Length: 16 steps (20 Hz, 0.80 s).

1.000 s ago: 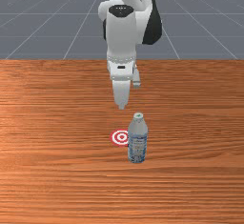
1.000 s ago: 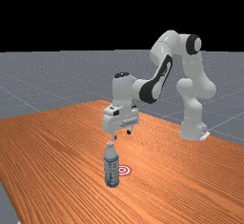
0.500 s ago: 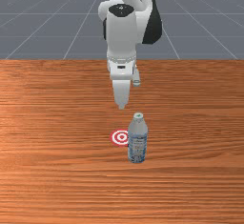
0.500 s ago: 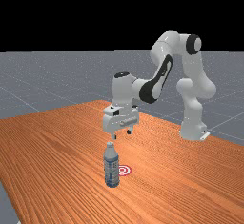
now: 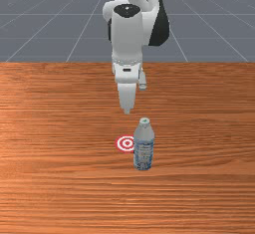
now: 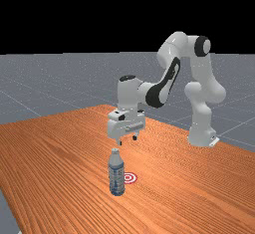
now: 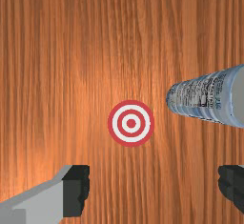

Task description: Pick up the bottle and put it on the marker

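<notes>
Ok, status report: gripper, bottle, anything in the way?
Gripper open, empty, above the table. Bottle upright on the table, beside the marker, not on it. No obstacle seen between gripper and bottle.

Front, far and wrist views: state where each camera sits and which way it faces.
Front view: across the table, raised, facing my arm and angled down; my gripper and part of the arm show.
Far view: farther off, to one side of my arm, looking across the table; the arm shows from base to gripper.
Wrist view: on my hand, looking down past my open fingers at the marker and bottle.
Shared: front and far views both show the bottle upright, nearer the camera than the marker.
</notes>
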Available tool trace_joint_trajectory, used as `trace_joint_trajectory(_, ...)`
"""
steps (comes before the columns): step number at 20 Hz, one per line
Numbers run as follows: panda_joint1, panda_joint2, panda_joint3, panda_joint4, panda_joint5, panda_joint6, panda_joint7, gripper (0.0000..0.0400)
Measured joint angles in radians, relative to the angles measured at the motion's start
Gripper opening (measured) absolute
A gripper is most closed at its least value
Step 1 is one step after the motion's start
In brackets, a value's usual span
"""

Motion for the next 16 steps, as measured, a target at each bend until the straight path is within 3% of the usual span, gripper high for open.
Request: trace_joint_trajectory(16,-0.002,-0.004,0.001,-0.005,0.004,0.006,-0.004,0.04)
